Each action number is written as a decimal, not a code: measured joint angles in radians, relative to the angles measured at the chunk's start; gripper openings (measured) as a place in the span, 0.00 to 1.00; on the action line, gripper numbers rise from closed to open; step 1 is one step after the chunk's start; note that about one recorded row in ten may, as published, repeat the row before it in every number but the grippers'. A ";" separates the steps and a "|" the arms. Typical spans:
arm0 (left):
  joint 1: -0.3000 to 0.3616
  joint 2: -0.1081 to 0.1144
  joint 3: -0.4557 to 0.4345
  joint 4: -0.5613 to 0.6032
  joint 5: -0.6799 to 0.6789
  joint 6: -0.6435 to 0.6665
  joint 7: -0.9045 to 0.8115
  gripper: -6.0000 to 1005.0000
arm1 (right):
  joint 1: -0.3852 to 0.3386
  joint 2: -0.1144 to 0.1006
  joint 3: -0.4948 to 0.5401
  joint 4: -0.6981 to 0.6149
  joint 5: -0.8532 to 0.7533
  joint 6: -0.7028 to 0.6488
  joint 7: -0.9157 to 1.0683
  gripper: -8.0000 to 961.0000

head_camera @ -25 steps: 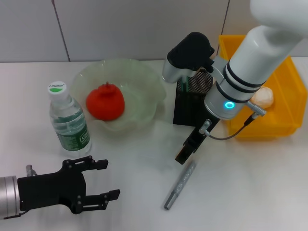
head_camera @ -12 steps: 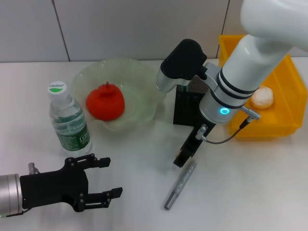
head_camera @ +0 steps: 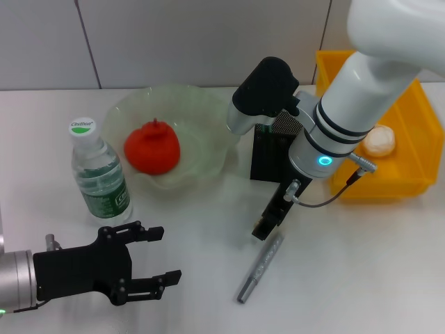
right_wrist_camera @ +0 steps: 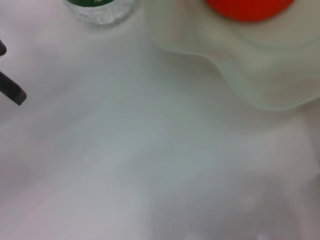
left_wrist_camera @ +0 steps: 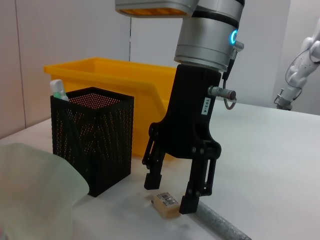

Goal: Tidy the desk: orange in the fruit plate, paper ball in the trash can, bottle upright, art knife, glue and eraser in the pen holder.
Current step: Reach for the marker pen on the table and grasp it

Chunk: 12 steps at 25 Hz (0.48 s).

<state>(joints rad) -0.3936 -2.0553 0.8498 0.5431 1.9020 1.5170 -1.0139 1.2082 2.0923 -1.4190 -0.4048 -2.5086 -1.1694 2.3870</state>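
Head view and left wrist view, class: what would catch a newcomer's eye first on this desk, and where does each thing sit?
The right gripper hangs open just above the small eraser, in front of the black pen holder. The red-orange orange lies in the pale green fruit plate, with the bottle upright beside it. The paper ball sits in the yellow trash can, at the desk's right end.

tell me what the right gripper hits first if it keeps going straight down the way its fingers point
Most likely the eraser: in the left wrist view the right gripper hangs open, fingers pointing down at the table, with the eraser lying between the fingertips. Depth is hard to judge, so one finger might touch the table first.
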 joint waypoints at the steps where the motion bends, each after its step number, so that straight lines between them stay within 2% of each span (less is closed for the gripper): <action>1: 0.000 0.000 0.000 0.000 0.000 0.000 0.000 0.81 | -0.002 0.000 0.000 -0.001 0.000 0.000 -0.001 0.80; 6: -0.002 -0.001 0.000 0.000 0.000 -0.004 0.000 0.81 | -0.009 0.000 -0.009 -0.003 0.004 0.001 -0.003 0.80; 11: -0.004 -0.002 -0.002 0.000 -0.001 -0.005 0.000 0.81 | -0.012 0.000 -0.082 -0.003 0.058 0.020 0.000 0.79; 12: -0.004 -0.002 -0.004 0.000 -0.001 -0.005 0.000 0.81 | -0.012 0.000 -0.090 -0.003 0.061 0.022 0.001 0.76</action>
<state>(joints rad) -0.3976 -2.0572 0.8463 0.5430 1.9010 1.5122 -1.0139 1.1958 2.0923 -1.5093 -0.4081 -2.4480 -1.1473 2.3882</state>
